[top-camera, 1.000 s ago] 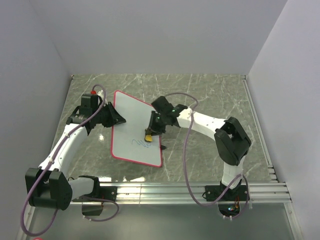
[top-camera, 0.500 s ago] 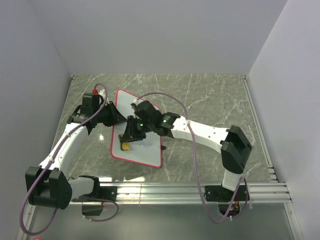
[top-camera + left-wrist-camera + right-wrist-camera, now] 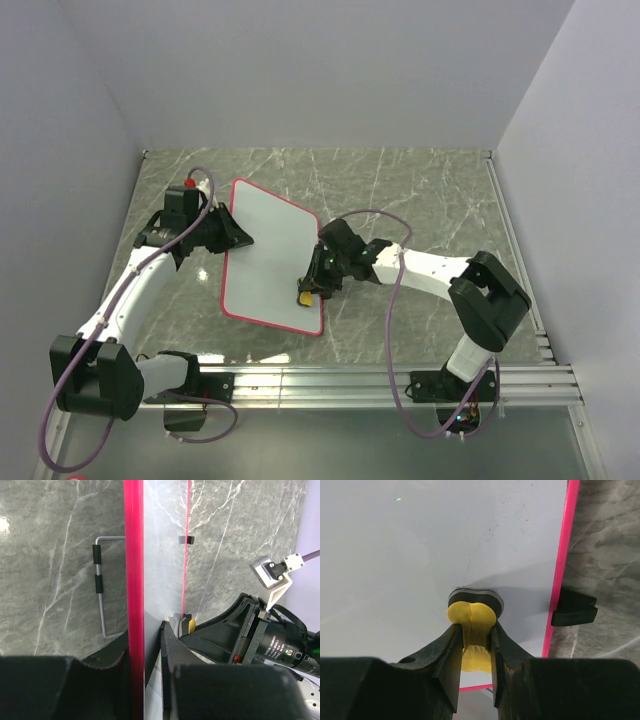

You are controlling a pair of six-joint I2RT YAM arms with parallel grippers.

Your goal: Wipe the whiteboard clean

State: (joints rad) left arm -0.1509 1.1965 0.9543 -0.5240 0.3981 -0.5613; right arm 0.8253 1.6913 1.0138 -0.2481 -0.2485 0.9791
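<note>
The whiteboard [image 3: 265,250] is tilted up from the surface [image 3: 430,190], long axis running away from the arms, with the left claw [image 3: 238,238] pinched on its left rim. The right claw [image 3: 308,290] clamps the eraser [image 3: 304,297] at the near right corner — the rest of the board lies far-left of it.

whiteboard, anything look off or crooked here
Yes: the whiteboard is tilted up and skewed to the table edges, with one rim pinched between the left fingers. Its face looks clean, with no marks or damage. The right fingers press the eraser down near a corner.
</note>
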